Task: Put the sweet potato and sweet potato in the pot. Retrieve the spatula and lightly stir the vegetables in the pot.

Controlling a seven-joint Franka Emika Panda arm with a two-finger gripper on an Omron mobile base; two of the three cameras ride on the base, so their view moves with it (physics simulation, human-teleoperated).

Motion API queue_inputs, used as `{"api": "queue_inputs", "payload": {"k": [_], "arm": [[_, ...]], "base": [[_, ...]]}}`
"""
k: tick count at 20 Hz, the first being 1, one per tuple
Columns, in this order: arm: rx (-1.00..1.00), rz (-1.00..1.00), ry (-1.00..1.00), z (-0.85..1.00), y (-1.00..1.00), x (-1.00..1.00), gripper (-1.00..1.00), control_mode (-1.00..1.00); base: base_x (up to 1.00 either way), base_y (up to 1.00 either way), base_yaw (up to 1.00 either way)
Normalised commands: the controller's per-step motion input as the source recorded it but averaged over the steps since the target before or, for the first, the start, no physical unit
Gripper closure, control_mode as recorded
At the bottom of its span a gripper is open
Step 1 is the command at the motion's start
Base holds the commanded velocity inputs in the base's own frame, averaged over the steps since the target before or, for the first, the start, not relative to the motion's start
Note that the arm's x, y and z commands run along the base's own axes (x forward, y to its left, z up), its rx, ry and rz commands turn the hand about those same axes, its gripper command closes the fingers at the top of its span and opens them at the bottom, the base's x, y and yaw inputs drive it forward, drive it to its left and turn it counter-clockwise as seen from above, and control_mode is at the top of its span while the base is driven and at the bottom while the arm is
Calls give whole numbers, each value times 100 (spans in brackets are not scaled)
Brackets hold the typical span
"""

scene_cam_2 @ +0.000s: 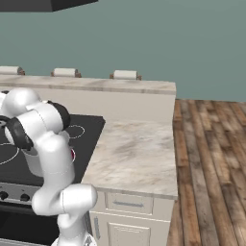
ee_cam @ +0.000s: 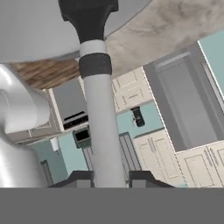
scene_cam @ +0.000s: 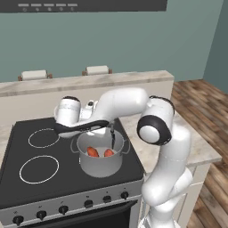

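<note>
The grey pot (scene_cam: 100,165) stands on the stove's front right part. Both orange-red sweet potatoes (scene_cam: 92,152) (scene_cam: 108,153) lie side by side on its bottom. My gripper (scene_cam: 110,126) hovers just above the pot's far right rim, shut on the spatula (scene_cam: 112,139), which hangs down into the pot right beside the right-hand tuber. In the hand view the spatula's pale handle (ee_cam: 103,131) runs up from between my fingertips (ee_cam: 81,177), past a dark band, to its black head (ee_cam: 87,17), set against the pot's grey metal (ee_cam: 30,30).
The black stovetop (scene_cam: 26,147) has two ringed burners on its left and a row of knobs (scene_cam: 63,209) along the front. A marble counter (scene_cam_2: 134,153) lies to the right, a raised ledge (scene_cam: 89,82) behind, and wood floor (scene_cam_2: 211,158) beyond the counter.
</note>
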Motion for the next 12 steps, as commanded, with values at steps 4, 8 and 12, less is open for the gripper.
{"api": "queue_inputs", "payload": {"k": [4,8,12], "arm": [[0,1,0,-14,0,-27,100,-100],[-1,3,5,-21,4,-12,100,-100],[-2,0,6,-12,3,1,100,-100]], "base": [[0,0,0],[0,0,0],[0,0,0]]}}
